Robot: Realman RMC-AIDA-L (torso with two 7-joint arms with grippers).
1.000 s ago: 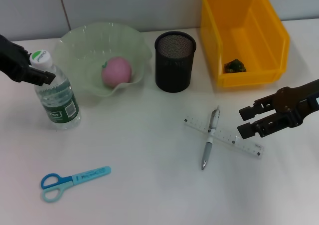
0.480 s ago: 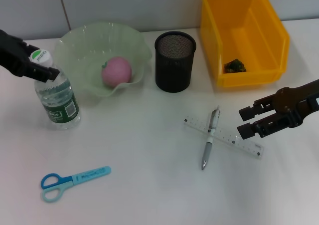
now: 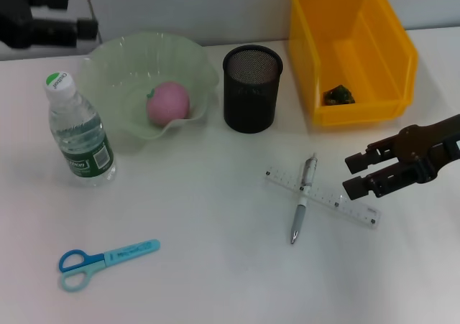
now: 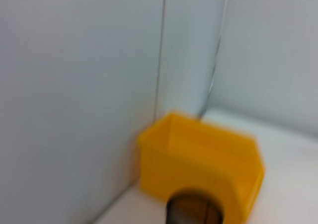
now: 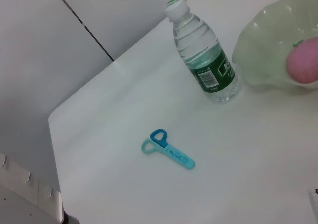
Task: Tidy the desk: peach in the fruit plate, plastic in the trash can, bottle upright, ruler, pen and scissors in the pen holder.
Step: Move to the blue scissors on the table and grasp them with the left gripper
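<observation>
White desk point(image 3: 215, 281) holds the pen point(image 3: 302, 198) lying across the ruler point(image 3: 321, 197) right of its middle; my right gripper point(image 3: 350, 176) hangs beside them, spread wide; grabbing either could drag the other; my left gripper point(image 3: 80, 15) hangs empty over the far left corner.

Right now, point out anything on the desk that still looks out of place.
Three things lie loose on the desk: the pen lies crossed over the ruler near the right gripper, and the scissors lie flat at the front left. The pen holder looks empty. The bottle stands upright; the peach is in the fruit plate.
</observation>
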